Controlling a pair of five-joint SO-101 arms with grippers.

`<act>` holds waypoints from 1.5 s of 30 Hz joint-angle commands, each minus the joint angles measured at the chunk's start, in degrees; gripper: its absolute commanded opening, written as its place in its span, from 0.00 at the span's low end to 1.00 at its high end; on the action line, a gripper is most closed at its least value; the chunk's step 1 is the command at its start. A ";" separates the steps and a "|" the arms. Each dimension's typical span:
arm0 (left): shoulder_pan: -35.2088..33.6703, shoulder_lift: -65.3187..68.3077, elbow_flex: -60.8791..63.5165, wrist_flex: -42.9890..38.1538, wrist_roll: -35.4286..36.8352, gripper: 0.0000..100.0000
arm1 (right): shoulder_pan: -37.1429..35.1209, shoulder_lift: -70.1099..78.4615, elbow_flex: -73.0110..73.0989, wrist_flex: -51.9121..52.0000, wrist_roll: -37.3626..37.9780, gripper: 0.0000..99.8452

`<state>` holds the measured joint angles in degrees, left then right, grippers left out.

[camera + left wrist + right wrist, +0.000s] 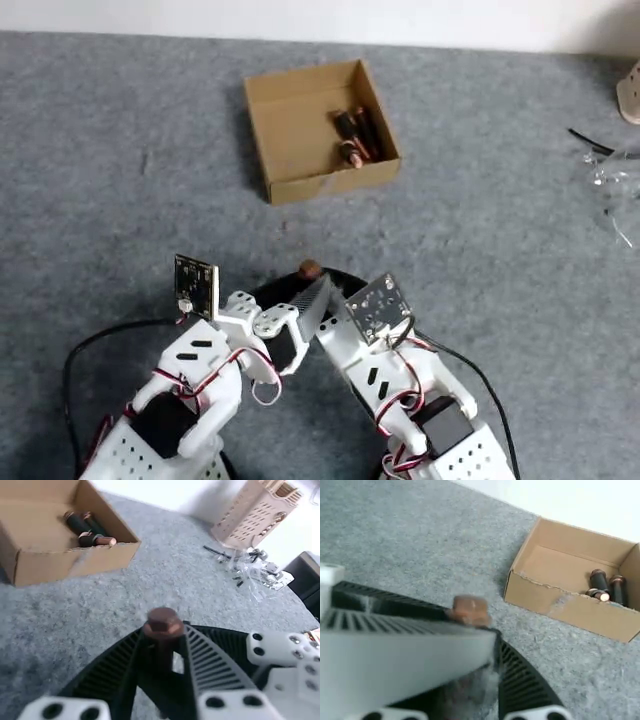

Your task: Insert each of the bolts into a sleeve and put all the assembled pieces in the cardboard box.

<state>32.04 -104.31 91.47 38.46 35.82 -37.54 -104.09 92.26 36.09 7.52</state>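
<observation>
one bolt (pixel 162 624) is seen upright, copper hex head uppermost, with the ribbed black fingers (pixel 212 662) of the left gripper (pixel 164 645) around it. the left fingers are partly open and opening, with a gap beside the dark shank. whether a sleeve sits on that shank cannot be told. the bolt is held low over the table, close in front of the arm bases and between the two arms, well apart from the cardboard box (pixel 290 115).

the right gripper (pixel 340 290) is placed nose to nose with the left one, at the bolt. a blurred grey part lies across the right wrist view, but this gripper is set narrow. whether it is holding anything cannot be told.

the cardboard box is set farther out on the table, open at the top, with the top edge of its near wall ragged. several assembled pieces (pixel 355 135) are laid in its right-hand half, as seen from the high view. dark bodies with copper ends are noted, lying side by side and touching.

a grey carpet-like table cover (pixel 120 200) is spread under everything. clear plastic bags (pixel 605 165) and small black parts are scattered toward the far right edge, well apart from the box. a pale slotted block (pixel 255 512) is stood near them. black cables (pixel 80 350) are looped off the arm bases.
</observation>
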 commanded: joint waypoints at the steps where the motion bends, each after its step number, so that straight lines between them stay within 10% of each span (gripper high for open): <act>1: 0.75 0.22 -0.75 0.88 0.35 0.13 | 0.84 -1.27 -4.09 -3.03 0.62 0.00; 45: -10.95 0.13 -19.30 18.20 0.35 0.13 | 0.84 -1.19 -3.65 -6.64 0.62 0.00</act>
<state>23.78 -103.87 76.62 55.43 36.00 -37.45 -104.09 92.18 32.31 7.52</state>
